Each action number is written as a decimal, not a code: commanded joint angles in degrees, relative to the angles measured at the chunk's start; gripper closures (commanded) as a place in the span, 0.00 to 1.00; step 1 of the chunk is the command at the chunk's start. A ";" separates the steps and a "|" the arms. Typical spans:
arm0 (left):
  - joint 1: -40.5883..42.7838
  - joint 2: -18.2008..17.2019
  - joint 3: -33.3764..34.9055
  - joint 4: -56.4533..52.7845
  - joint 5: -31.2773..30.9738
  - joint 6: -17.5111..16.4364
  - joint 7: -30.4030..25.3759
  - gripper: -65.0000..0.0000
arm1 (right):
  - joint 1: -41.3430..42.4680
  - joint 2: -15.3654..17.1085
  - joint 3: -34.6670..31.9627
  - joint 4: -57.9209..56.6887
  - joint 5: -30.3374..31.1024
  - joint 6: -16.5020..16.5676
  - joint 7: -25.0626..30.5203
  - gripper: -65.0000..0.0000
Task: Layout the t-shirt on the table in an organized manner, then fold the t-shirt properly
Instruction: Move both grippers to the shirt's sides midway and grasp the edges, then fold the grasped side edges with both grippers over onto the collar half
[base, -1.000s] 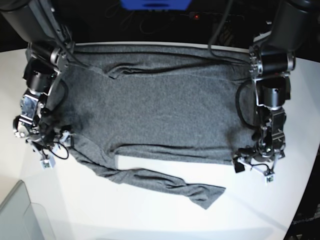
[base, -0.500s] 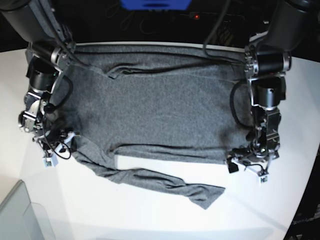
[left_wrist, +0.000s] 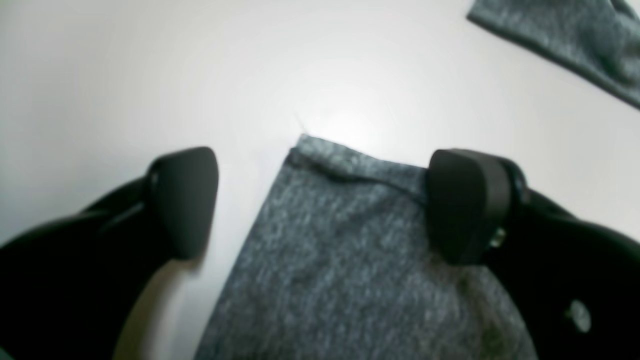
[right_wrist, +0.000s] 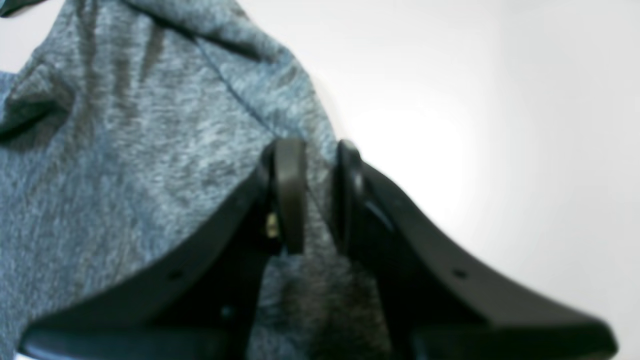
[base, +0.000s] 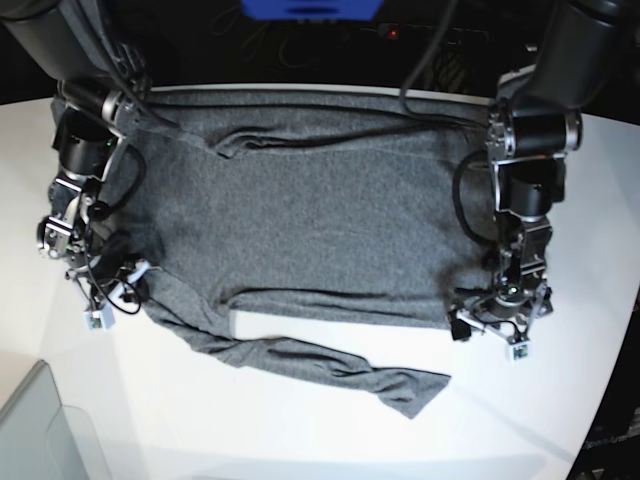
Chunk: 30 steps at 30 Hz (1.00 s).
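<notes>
The dark grey t-shirt (base: 310, 220) lies spread across the white table (base: 300, 430), with one sleeve (base: 400, 385) trailing toward the front edge. My left gripper (base: 490, 335) is at the shirt's lower right corner in the base view. In the left wrist view it (left_wrist: 325, 202) is open, and its fingers straddle the hem corner (left_wrist: 345, 220). My right gripper (base: 108, 295) is at the shirt's left edge. The right wrist view shows it (right_wrist: 320, 200) pinched on a fold of the t-shirt (right_wrist: 150, 150), with cloth between the nearly touching fingers (right_wrist: 290, 195).
A translucent grey bin corner (base: 40, 430) sits at the front left of the table. A blue object (base: 310, 8) and cables lie beyond the far edge. Another strip of the shirt (left_wrist: 575, 35) shows at the top right of the left wrist view.
My right gripper has closed from wide open onto the shirt's left edge. My left gripper, still open, has shifted slightly left and down onto the hem corner.
</notes>
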 joint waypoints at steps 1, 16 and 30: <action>-0.71 0.44 2.33 -0.19 -1.30 -1.04 3.00 0.00 | -0.33 0.12 -0.07 -0.30 -2.46 0.19 -4.73 0.85; -0.71 -0.26 7.17 0.25 -1.65 -0.51 3.26 1.00 | -0.42 0.29 -0.07 -0.30 -2.46 0.19 -4.64 0.99; 4.92 -0.79 6.11 21.61 -1.65 -0.42 14.69 0.99 | -9.30 -2.52 -0.42 26.96 4.66 0.19 -4.99 1.00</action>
